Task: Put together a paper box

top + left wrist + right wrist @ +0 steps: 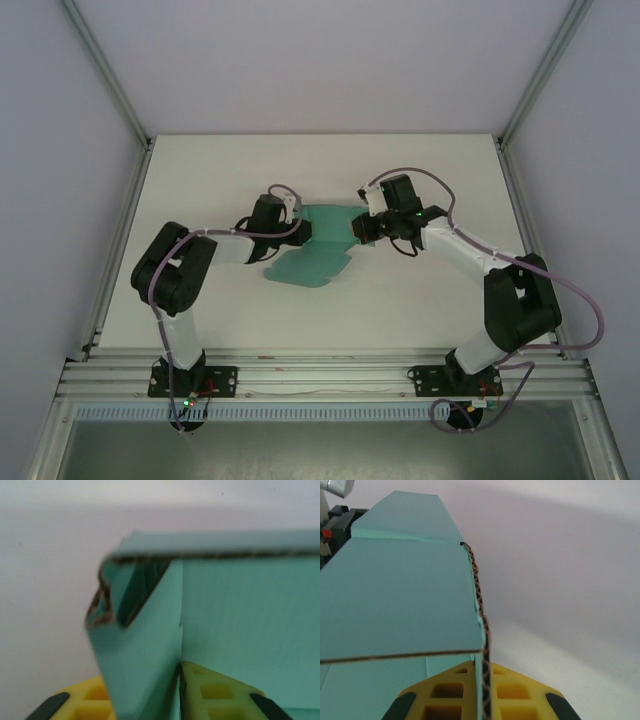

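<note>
The paper box (315,262) is a teal-green creased card sheet, partly folded, lying mid-table between both arms. My left gripper (300,228) is at its left side. In the left wrist view the yellow fingers (215,690) stand a little apart around an upright card wall (240,620), and a folded flap hides the left finger's inner edge. My right gripper (365,228) is at the sheet's right end. In the right wrist view my right gripper (485,680) is shut on the corrugated edge of a teal panel (400,595).
The white table (200,200) has a metal frame along its sides (125,215) and an aluminium rail (320,375) at the near edge, where both arm bases stand. White walls enclose the back and sides.
</note>
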`<state>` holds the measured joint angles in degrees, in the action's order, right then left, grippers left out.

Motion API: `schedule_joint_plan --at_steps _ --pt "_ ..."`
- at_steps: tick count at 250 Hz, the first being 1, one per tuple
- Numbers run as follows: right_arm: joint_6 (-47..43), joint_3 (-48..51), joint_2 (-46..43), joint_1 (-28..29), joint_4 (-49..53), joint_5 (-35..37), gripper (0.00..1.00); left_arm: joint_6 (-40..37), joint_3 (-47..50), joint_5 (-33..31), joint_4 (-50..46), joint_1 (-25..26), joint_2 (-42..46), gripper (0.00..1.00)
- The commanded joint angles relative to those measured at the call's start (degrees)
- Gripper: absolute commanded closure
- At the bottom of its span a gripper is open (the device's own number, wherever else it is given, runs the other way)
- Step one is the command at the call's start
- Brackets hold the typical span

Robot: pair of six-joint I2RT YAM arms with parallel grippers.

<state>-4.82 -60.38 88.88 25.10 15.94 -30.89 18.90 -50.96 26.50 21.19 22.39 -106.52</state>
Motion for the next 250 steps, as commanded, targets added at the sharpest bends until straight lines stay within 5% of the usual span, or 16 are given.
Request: schedule_joint_plan --at_steps 1,44,85,154,227,250 --pt "-1.3 -1.4 0.3 0.5 -0.3 1.7 1.0 -1.2 0.9 1.5 -0.4 0.9 1.1 0.78" --pt "-2.1 -1.5 0.2 0.8 0.4 1.2 1.0 -1.0 -1.3 -4.9 -3.2 1.0 0.8 0.82" --pt "-2.7 -2.0 -0.4 2.4 2.0 3.7 1.0 1.8 -7.0 -17.3 -11.0 2.8 -1.0 0.92" --pt "-0.8 0.0 -6.1 4.3 1.5 12.5 1.0 9.4 -14.5 -48.9 -29.0 6.9 -2.5 1.0" --pt "-0.6 1.4 -6.6 4.5 -0.6 12.5 1.0 8.2 -15.0 -43.4 -27.2 7.3 -3.6 1.0" --pt "-0.7 1.5 -6.4 4.5 -0.9 12.6 1.0 7.3 -14.9 -42.9 -26.7 7.4 -3.2 0.93"
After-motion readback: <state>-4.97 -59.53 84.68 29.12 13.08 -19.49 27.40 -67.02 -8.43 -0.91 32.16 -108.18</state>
